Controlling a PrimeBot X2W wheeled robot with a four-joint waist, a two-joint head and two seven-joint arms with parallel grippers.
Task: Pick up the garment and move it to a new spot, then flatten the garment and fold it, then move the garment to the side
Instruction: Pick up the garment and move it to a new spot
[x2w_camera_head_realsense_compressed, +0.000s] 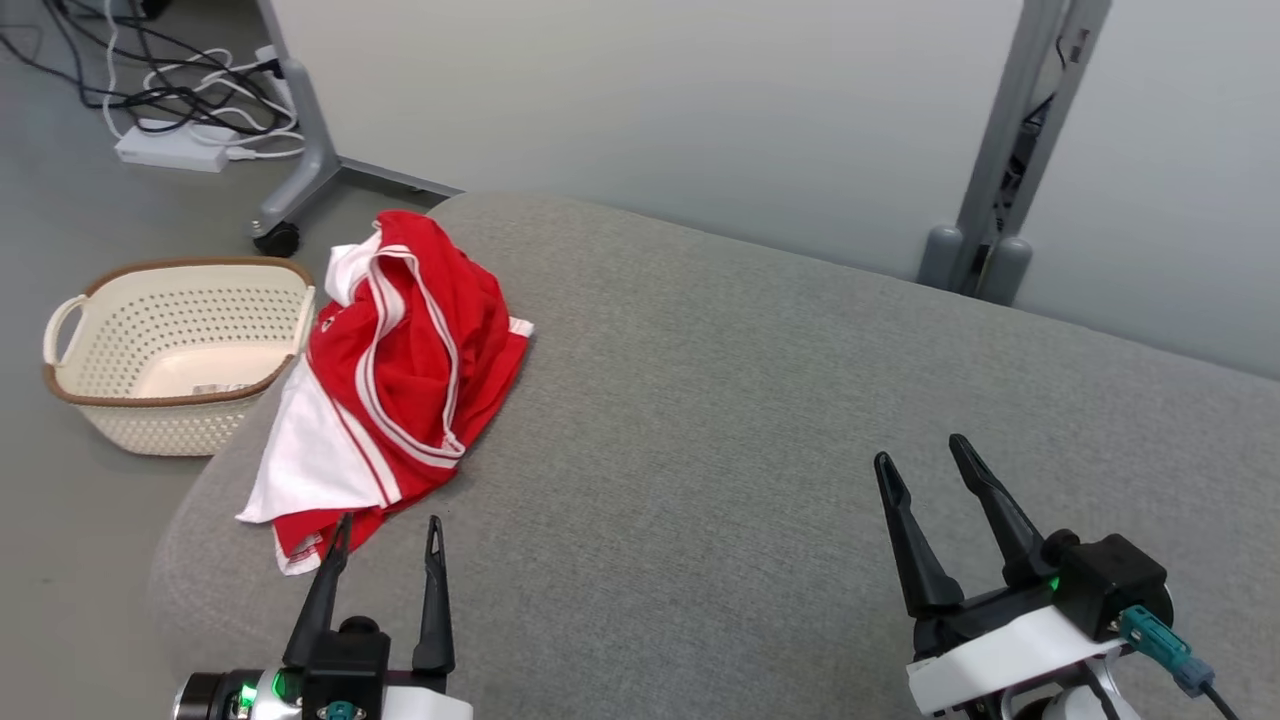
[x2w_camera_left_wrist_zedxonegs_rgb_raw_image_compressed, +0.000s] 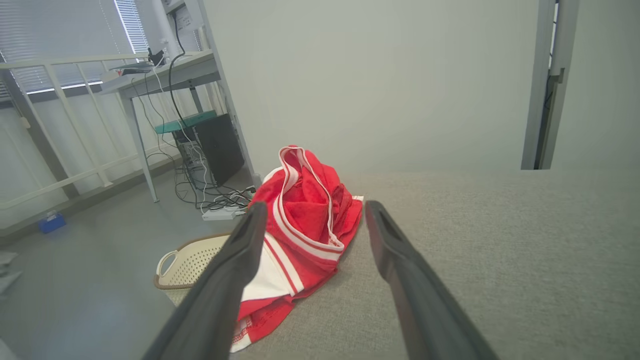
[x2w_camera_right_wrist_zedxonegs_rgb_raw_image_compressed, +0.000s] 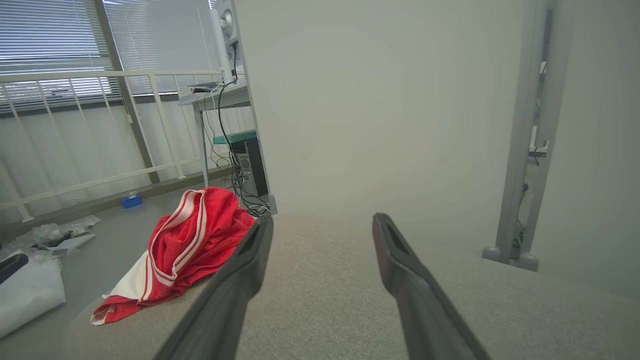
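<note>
1. Far left on the floor I see a white power strip (x2w_camera_head_realsense_compressed: 170, 152) among tangled cables. Nearer me is a cream perforated basket (x2w_camera_head_realsense_compressed: 150, 428) with a brown rim, just beside the cushion's left end.
2. The red and white garment (x2w_camera_head_realsense_compressed: 420, 350) lies crumpled on the left end of the grey upholstered cushion (x2w_camera_head_realsense_compressed: 720, 400), its white panel lying near the edge toward the basket.
3. My left gripper (x2w_camera_head_realsense_compressed: 389, 522) sits at the garment's near side, fingers spread with nothing between them (one fingertip overlaps the near hem in the head view; I cannot tell whether it touches).
4. My right gripper (x2w_camera_head_realsense_compressed: 920, 450) hangs over bare cushion, well apart from the garment, fingers likewise spread and empty.
5. Far right, a grey metal post (x2w_camera_head_realsense_compressed: 1010, 140) stands against the pale wall.
</note>
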